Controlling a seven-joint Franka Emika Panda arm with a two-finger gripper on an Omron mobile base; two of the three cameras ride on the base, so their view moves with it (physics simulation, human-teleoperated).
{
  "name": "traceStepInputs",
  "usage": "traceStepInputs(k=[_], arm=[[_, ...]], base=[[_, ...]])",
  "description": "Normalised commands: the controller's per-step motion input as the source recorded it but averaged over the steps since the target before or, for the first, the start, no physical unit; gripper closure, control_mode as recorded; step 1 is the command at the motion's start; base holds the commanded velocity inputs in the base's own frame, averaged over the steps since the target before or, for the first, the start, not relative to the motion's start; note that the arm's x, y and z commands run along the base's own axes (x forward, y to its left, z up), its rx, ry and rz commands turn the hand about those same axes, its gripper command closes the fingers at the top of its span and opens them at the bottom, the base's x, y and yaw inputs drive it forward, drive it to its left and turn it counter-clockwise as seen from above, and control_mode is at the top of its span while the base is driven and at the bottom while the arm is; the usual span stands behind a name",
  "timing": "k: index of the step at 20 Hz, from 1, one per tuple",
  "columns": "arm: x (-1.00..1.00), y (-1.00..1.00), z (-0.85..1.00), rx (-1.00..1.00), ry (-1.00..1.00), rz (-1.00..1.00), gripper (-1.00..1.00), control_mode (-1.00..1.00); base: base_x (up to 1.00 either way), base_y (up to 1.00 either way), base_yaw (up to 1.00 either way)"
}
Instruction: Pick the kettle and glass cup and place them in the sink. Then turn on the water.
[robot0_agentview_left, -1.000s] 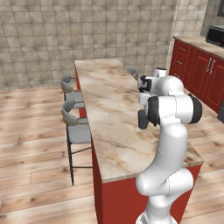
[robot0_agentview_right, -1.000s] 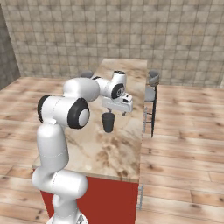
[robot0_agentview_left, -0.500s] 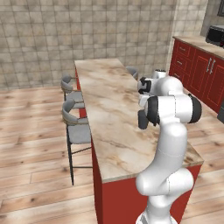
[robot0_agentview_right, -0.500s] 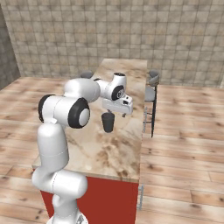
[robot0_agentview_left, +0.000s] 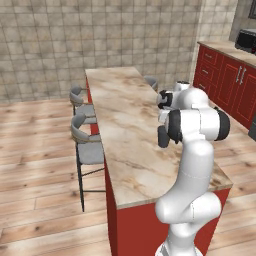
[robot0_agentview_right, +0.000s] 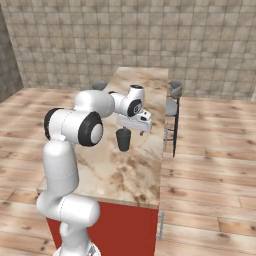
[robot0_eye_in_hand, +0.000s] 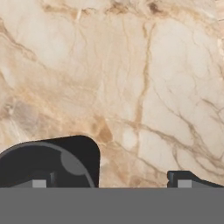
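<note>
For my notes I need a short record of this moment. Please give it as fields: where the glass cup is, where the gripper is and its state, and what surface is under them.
surface: marble island counter
glass cup: dark tumbler, upright on the counter
gripper: just above the glass cup, pointing down
gripper state: open, holding nothing
hand view: cup rim at lower left, near one fingertip
nearby: bar stools along one side of the counter
task progress: cup not yet picked

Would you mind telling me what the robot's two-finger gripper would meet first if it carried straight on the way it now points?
Probably the small dark grey cylindrical glass cup, whose rim lies under one fingertip of the open gripper; the rest of the gripper would reach the beige marble countertop. Depth is hard to judge.
</note>
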Motion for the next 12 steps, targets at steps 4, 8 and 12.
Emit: traceStepInputs(k=[4, 8, 12], arm=[[0.0, 0.0, -0.1, 0.0, 0.0, 0.0, -1.0, -1.0], [0.0, 0.0, -0.14, 0.0, 0.0, 0.0, -1.0, -1.0], [0.0, 0.0, -0.16, 0.0, 0.0, 0.0, -1.0, -1.0]], base=[[0.0, 0.0, 0.0], [0.0, 0.0, 0.0], [0.0, 0.0, 0.0]])
